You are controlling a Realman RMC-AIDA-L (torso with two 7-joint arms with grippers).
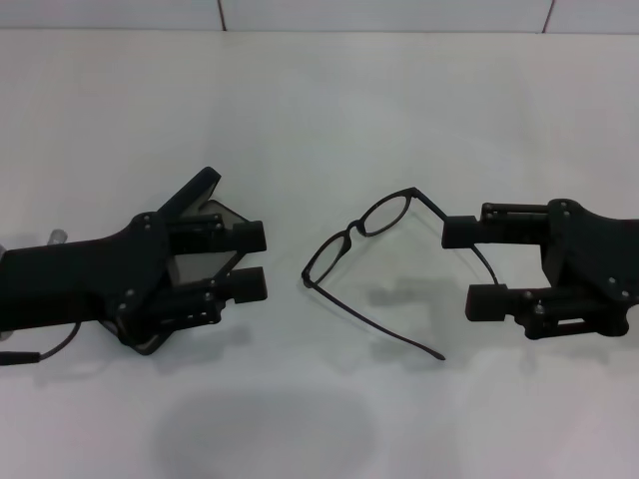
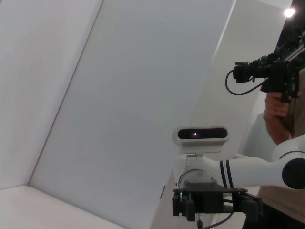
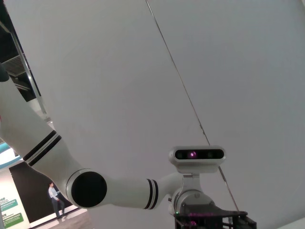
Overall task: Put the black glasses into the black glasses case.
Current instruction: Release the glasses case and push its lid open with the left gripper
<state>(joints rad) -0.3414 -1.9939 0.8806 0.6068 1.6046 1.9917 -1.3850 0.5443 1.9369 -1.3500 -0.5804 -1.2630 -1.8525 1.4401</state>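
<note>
your left gripper (image 1: 255, 261) sits spread over the open black glasses case (image 1: 205, 205), well above it. the black glasses (image 1: 371, 249) lie unfolded between both grippers, one temple lying far below the parted fingers of your right gripper (image 1: 477, 267), not clamped yet.

On the white bench (image 1: 319, 120), the black glasses (image 1: 371, 251) lie unfolded between the left end effector (image 1: 252, 261), hovering over the open black glasses case (image 1: 195, 200), and the right end effector (image 1: 477, 267), whose fingers hover high above one temple arm.
</note>
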